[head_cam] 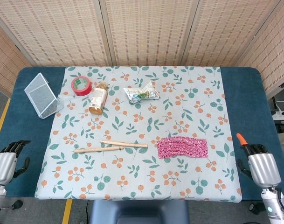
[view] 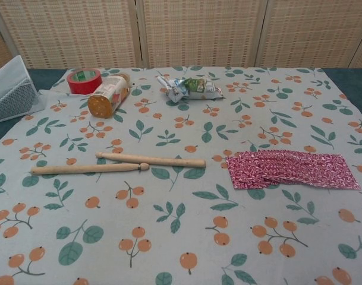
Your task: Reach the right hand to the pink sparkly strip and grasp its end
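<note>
Pink sparkly strip [head_cam: 182, 147]: flat on the leaf-and-berry tablecloth [head_cam: 188, 102], well apart from the right hand's fingers, up and to their left in the head view; nothing touches it.
Right hand [head_cam: 258, 163]: over the blue table [head_cam: 246, 98] edge just off the cloth's right border, holding nothing. One orange-tipped finger points up and away; the others look loosely curled, though the angle is poor, so apart-or-together cannot be told.
Left hand [head_cam: 4, 161]: at the table's opposite edge, dark fingers bent forward with gaps between them, nothing in them.
Two wooden sticks [head_cam: 111, 146]: ends overlapping, beyond the strip from the right fingers.
Far side of cloth: red tape roll [head_cam: 81, 85], bottle lying on its side [head_cam: 98, 98], crumpled snack wrapper [head_cam: 141, 93].
Wire mesh holder [head_cam: 41, 95]: tilted, far ahead of the left fingers.
</note>
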Robot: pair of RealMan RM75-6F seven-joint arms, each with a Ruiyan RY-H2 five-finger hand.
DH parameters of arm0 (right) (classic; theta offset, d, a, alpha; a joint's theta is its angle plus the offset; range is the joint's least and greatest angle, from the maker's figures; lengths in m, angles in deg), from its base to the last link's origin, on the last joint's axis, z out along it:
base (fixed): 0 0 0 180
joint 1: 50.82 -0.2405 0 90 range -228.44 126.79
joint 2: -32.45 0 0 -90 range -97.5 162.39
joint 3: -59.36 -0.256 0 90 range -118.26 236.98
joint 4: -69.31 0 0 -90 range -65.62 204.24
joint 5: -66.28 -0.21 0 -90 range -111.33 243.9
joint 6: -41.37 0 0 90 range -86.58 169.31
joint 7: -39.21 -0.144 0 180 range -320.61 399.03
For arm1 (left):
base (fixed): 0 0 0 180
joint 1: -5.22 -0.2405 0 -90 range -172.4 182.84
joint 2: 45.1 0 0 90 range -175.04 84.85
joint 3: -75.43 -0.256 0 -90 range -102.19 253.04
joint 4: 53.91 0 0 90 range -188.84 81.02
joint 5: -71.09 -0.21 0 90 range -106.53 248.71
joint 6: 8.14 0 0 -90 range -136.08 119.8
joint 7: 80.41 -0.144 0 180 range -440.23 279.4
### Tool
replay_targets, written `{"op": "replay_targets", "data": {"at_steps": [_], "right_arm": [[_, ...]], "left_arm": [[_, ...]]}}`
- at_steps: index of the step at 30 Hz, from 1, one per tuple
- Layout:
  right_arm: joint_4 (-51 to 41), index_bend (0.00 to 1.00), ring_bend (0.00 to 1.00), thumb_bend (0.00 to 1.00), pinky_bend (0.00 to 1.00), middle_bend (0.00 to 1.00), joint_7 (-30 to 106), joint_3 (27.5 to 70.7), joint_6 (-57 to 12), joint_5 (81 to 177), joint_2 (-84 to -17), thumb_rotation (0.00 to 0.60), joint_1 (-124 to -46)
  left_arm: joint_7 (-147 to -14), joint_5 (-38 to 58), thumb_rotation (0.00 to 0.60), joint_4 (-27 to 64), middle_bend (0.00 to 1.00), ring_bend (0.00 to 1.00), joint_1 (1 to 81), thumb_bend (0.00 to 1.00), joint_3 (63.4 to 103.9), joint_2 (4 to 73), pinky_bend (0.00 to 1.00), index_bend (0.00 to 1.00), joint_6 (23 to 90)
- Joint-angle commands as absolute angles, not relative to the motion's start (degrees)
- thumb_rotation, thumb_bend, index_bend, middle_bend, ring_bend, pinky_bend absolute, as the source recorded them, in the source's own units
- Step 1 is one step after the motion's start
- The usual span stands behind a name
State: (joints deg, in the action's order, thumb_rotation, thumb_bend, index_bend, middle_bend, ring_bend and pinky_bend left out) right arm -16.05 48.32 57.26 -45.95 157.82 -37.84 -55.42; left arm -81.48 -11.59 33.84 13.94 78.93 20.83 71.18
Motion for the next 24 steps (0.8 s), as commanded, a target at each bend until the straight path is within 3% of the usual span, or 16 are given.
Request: {"op": "replay_targets", "data": {"at_steps": [1,6,10,24], "right_arm": [[-12.0,0.05,0.84,0.77,0.69,0.76,48.1,58.0,-42.0,158.2,-41.1,0.6,-57.4],[-8.5,0.05,0.88,0.91,0.73,0.78,46.6,60.2,-37.4,160.1,-43.2,0.6,-59.7],[-9.2,0.05,0.9,0.99,0.75,0.8,48.9,59.0,-33.3,155.7,-44.4,0.6,-60.5],[-15.7,0.05,0.93,1.0,0.77,0.83,58.1,56.9,-19.0,142.9,-44.8,0.6,-65.9]], "left_arm": [[-81.3,-11.9,0.6,34.1,0.24,0.22,14.1,0.48,78.6,20.6,0.36,0.22,70.8],[-80.3,-11.9,0.6,33.6,0.25,0.23,14.4,0.48,78.7,20.7,0.36,0.22,70.6],[-80.2,-10.9,0.6,33.6,0.25,0.24,14.7,0.48,78.7,20.6,0.37,0.23,69.3],[-80.3,-10.5,0.6,33.9,0.26,0.24,14.9,0.48,78.6,20.4,0.37,0.23,69.1]]}}
